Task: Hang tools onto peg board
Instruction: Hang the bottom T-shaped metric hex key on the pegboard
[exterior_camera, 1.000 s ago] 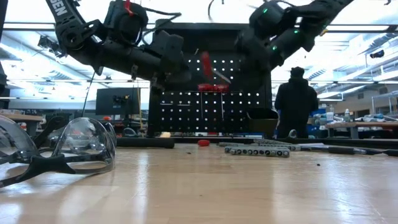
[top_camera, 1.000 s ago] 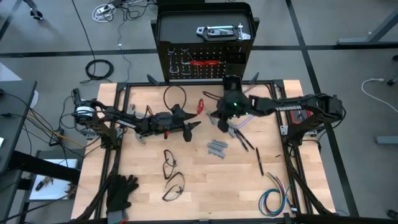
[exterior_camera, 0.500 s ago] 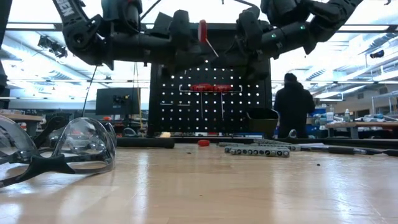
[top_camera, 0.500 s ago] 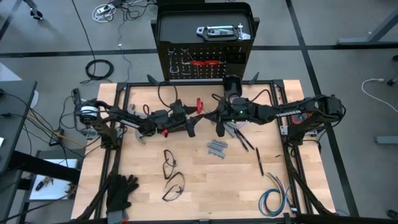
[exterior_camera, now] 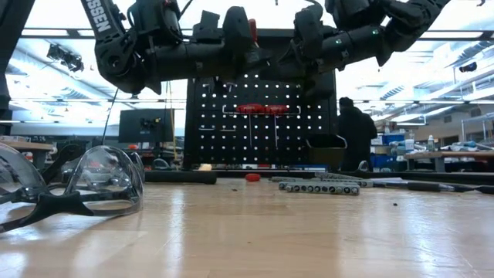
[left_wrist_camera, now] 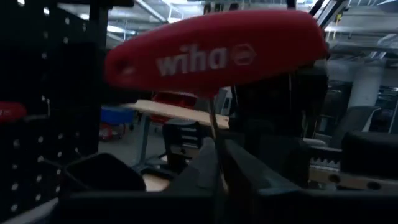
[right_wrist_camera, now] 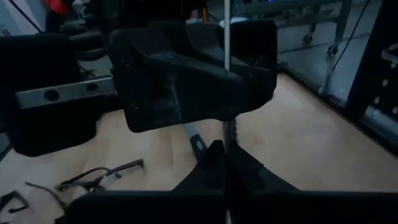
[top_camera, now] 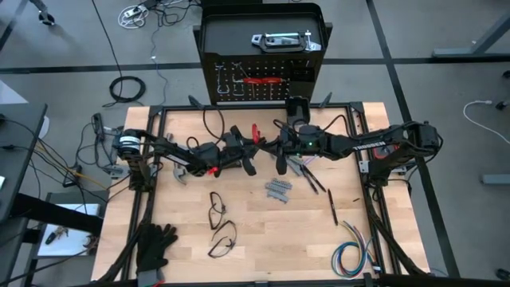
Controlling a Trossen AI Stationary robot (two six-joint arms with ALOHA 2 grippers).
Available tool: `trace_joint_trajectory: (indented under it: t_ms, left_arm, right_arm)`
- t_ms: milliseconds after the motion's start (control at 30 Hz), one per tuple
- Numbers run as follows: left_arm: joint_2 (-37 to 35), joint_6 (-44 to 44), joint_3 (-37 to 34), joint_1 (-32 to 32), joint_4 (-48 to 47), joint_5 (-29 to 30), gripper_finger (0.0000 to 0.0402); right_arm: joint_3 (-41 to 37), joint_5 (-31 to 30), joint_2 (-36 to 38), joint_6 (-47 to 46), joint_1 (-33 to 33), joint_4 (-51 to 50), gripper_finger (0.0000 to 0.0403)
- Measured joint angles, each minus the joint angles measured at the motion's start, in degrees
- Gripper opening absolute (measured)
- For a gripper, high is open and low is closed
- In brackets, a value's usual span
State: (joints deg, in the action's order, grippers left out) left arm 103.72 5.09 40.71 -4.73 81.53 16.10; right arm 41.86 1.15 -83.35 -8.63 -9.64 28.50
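The red T-handle (left_wrist_camera: 217, 53) held just above the left gripper (left_wrist_camera: 217, 171) bore the white word "wiha", followed by a small white round emblem whose inner marking was too small to read. On the left arm (exterior_camera: 104, 23), behind that gripper, white capital letters ran along the dark casing; only the end of the word showed, something like "SSEN". Nothing else on the tools or the peg board (exterior_camera: 262, 116) could be read.

Left hand (top_camera: 249, 153) and right hand (top_camera: 280, 152), seemingly clamped, nearly touching.
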Motion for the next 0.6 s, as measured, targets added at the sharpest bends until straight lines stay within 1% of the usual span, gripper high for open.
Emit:
trace_joint_trajectory:
  t_ms: [100,200,367,500,600]
  left_arm:
    - [0.0,-0.08,0.0,0.06,0.18,0.15,0.0005]
    - [-0.03,-0.14,0.0,0.1,-1.5,1.16,0.0003]
    - [-0.06,-1.59,0.02,0.09,-3.52,3.94,0.0001]
    - [-0.06,-2.17,0.02,-0.31,-5.53,5.59,0.0001]
    - [-0.32,-1.27,0.02,-1.1,-9.25,5.99,0.0]
  right_arm:
    - [0.09,-1.27,0.11,0.07,0.63,0.03,0.0011]
    - [0.01,-2.58,0.07,0.06,1.28,-0.59,0.0035]
    - [0.0,-4.77,0.08,1.04,1.39,-2.92,0.01]
    - [0.0,-5.0,1.14,1.05,0.85,-7.9,0.0155]
    - [0.0,-5.0,2.5,-0.04,0.73,-12.84,0.0192]
